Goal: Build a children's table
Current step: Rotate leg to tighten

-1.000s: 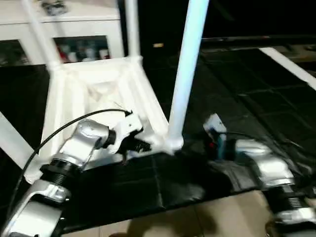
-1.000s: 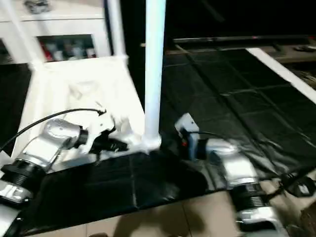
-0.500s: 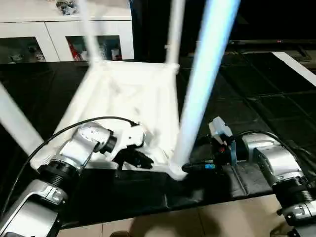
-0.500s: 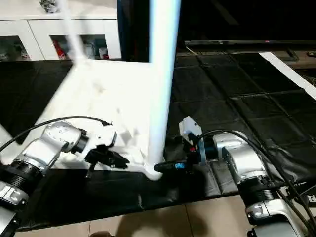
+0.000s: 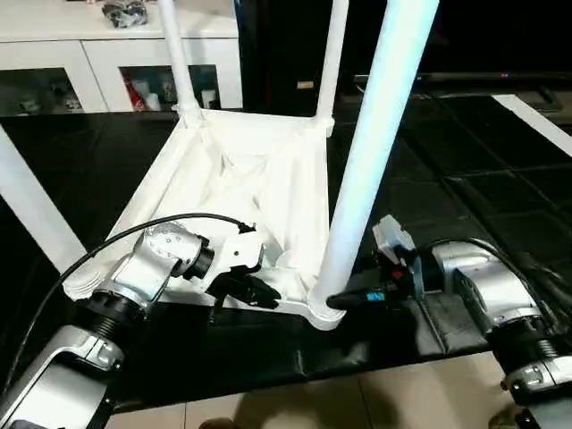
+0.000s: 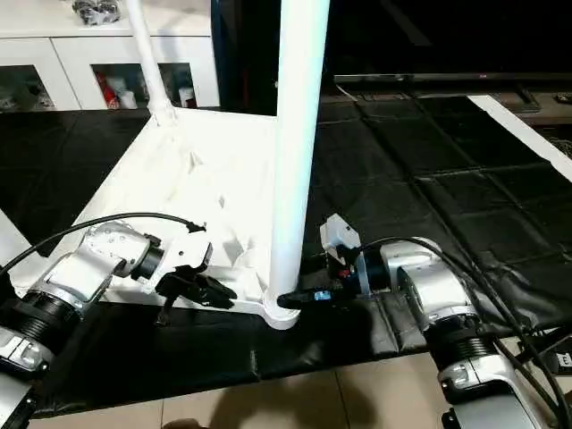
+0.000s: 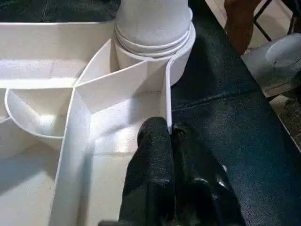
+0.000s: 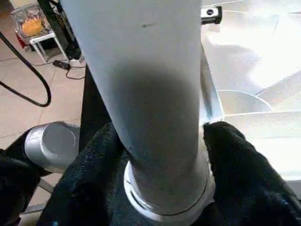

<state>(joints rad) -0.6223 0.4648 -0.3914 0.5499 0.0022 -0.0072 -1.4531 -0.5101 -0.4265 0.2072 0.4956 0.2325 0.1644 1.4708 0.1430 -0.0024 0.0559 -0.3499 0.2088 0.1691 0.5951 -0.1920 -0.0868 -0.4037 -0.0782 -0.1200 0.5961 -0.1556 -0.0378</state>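
Landmark: the near-right corner socket (image 5: 323, 313) of the upturned table top (image 5: 241, 192), which lies ribs-up on the black mat (image 5: 465, 179).

Nearest the robot, a strip of tan floor (image 5: 357, 398) runs along the mat's front edge.

Right gripper (image 8: 155, 155): its two black fingers (image 8: 240, 174) stand spread on either side of the leg (image 5: 371, 143) rising upright from that socket, low down just above the collar. Pads look to be against the tube on both sides, so it is gripping the leg.

Left gripper (image 7: 170, 134): fingers pressed together on the thin front rim wall (image 7: 167, 94) of the table top, just left of the socket. Rim edge sits between the fingertips; pinched closed on it.

Table top: rectangular, rib pattern exposed, a diagonal rib running into the socket.

Farther from the socket: a second leg (image 5: 177, 54) stands in the far-left corner, a third (image 5: 332, 58) in the far-right corner. A fourth leg (image 5: 31, 210) slants up by the near-left corner.

Beyond the far edge of the top: a white cabinet (image 5: 107, 63) with glass doors, small objects inside, too small to identify.
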